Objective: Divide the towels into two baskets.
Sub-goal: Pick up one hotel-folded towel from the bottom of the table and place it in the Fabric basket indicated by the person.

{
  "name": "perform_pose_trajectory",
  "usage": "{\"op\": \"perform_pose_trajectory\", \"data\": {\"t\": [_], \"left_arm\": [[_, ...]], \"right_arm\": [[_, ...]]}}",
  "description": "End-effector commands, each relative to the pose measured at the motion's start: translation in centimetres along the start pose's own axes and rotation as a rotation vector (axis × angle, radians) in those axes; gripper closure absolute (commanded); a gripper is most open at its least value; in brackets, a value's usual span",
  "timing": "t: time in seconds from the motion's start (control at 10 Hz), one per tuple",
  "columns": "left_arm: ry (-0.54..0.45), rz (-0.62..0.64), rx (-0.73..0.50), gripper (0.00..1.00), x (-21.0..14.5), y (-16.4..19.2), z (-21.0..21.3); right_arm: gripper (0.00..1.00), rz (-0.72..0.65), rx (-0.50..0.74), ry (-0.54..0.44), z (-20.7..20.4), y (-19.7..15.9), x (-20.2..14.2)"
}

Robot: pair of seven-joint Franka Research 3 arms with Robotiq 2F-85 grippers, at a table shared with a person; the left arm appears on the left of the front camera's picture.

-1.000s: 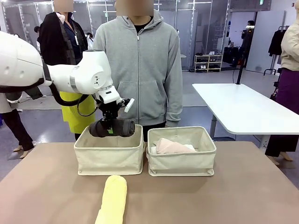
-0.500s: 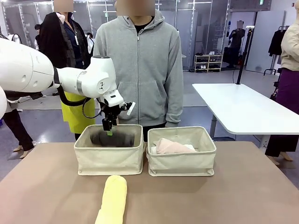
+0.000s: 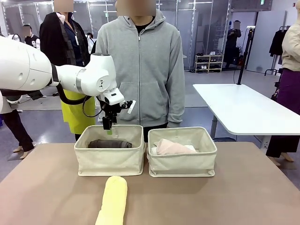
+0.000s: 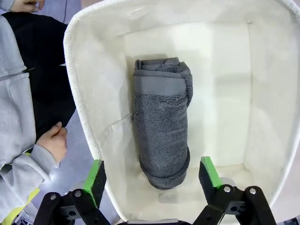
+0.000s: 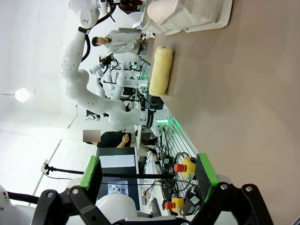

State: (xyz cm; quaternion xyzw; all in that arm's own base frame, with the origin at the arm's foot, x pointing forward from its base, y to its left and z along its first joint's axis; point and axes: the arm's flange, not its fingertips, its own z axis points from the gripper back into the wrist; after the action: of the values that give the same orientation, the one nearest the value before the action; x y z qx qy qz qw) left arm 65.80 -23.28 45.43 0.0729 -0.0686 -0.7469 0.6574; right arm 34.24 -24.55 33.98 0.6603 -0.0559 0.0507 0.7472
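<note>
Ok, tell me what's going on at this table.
The left arm hangs over the left basket with its jaws open and empty. The dark grey towel lies inside that basket. The right basket holds the pale pink towel, with a bit of white towel beside it. The pale yellow towel lies on the table in front, not yet sorted. A person stands behind the baskets.
</note>
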Motion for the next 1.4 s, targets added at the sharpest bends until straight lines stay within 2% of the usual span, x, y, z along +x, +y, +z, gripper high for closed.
{"op": "perform_pose_trajectory", "data": {"t": [0.0,0.8,0.9,1.1,1.3], "left_arm": [[0.004,-0.004,0.002,0.0,-0.2,0.2,-0.3],[-0.002,-0.002,-0.005,0.0,0.1,0.0,-0.4],[0.001,0.034,-0.063,0.0,-0.3,0.7,2.8],[-0.138,0.187,-0.118,0.0,-3.5,-0.6,9.1],[-0.327,0.341,-0.188,0.0,-8.3,-5.9,13.8]], "right_arm": [[0.0,0.02,-0.001,0.011,-0.1,0.2,-0.4],[0.0,0.02,-0.001,0.011,-0.1,0.2,-0.4],[0.0,0.02,-0.001,0.011,-0.1,0.2,-0.4],[0.0,0.02,-0.001,0.011,-0.1,0.2,-0.4],[0.0,0.02,-0.001,0.011,-0.1,0.2,-0.4]]}}
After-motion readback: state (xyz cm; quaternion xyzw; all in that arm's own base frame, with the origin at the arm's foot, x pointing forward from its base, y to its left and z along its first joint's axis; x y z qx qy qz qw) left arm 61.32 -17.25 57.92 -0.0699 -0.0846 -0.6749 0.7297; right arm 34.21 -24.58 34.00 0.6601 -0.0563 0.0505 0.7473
